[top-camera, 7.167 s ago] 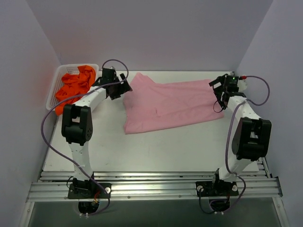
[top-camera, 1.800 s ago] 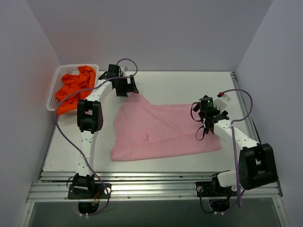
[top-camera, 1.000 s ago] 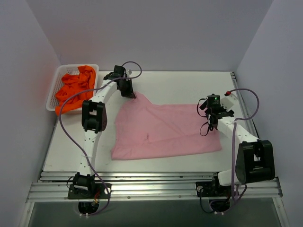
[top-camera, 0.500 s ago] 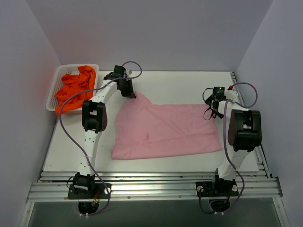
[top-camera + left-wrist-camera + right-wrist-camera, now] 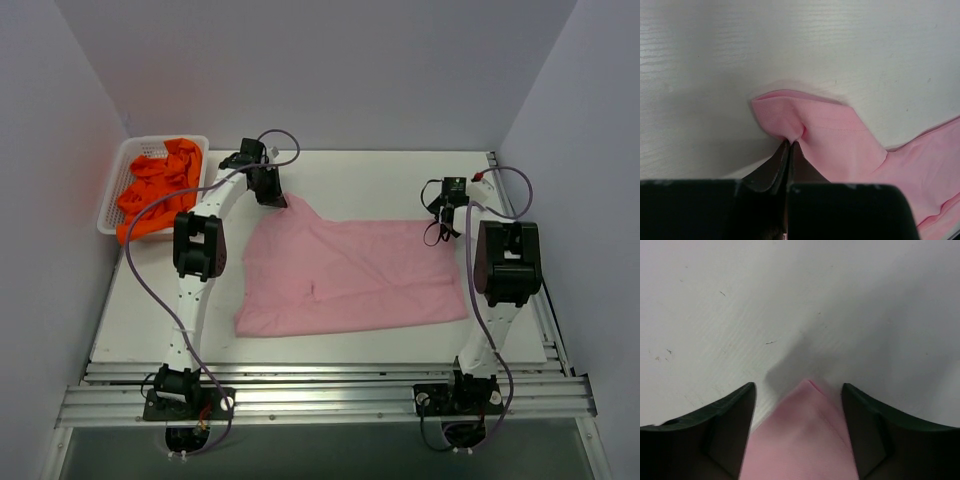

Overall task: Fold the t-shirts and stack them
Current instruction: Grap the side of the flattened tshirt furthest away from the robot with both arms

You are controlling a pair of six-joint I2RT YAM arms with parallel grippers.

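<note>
A: Where to look for the pink shirt (image 5: 350,270)?

B: In the middle of the table (image 5: 380,175), spread mostly flat and a little wrinkled, with its far-left corner stretched to a point toward the back.

A: And at the left gripper (image 5: 790,145)?

B: Clenched tight on that far-left corner, with a small pinch of pink cloth bunched right at the fingertips. Plain to see from the left wrist.

A: At the right gripper (image 5: 798,386)?

B: Fingers apart, grasping nothing. Low over the table at the shirt's far-right corner, with the pointed tip of cloth lying between the two fingers. Cannot tell whether touching either finger.

A: Anything on the orange shirts (image 5: 155,185)?

B: Heaped and crumpled in the white basket (image 5: 128,155) at the far-left edge of the table, spilling a little over the near rim. Well apart from the pink shirt, and beside the left arm rather than under it.
</note>
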